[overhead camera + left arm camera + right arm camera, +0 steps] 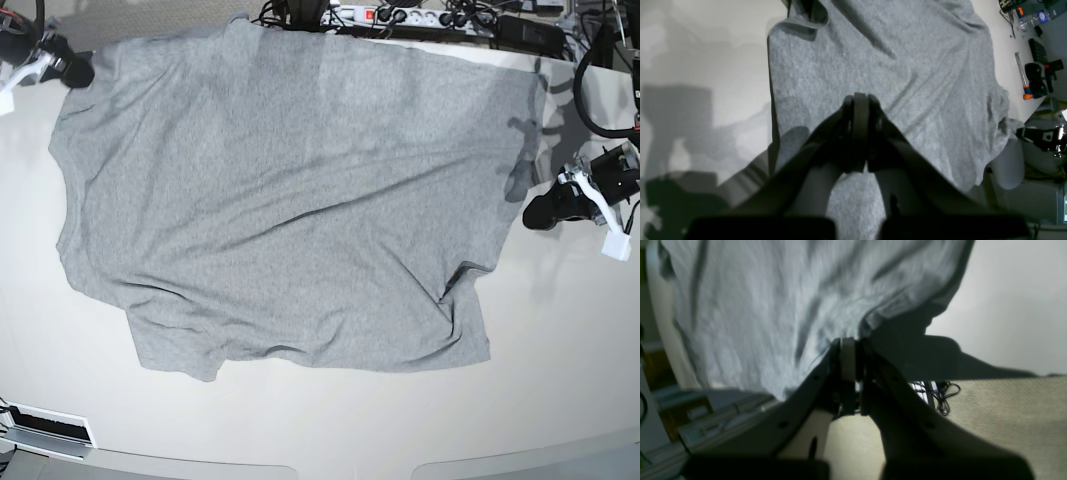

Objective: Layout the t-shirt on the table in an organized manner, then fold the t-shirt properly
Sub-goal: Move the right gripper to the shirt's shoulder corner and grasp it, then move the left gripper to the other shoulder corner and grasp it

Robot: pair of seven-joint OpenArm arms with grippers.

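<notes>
The t-shirt [275, 210] lies spread plain side up across the table [560, 380], long axis running side to side in the base view. Off its one side edge, the left gripper [548, 212] hovers with jaws closed, empty. At the shirt's far opposite corner, the right gripper [72, 70] is pinched shut on the hem. The right wrist view shows that pinch, blurred.

Black tapered left gripper [858, 100], right gripper [848, 341], white brackets

No readable text, label or sign anywhere.
</notes>
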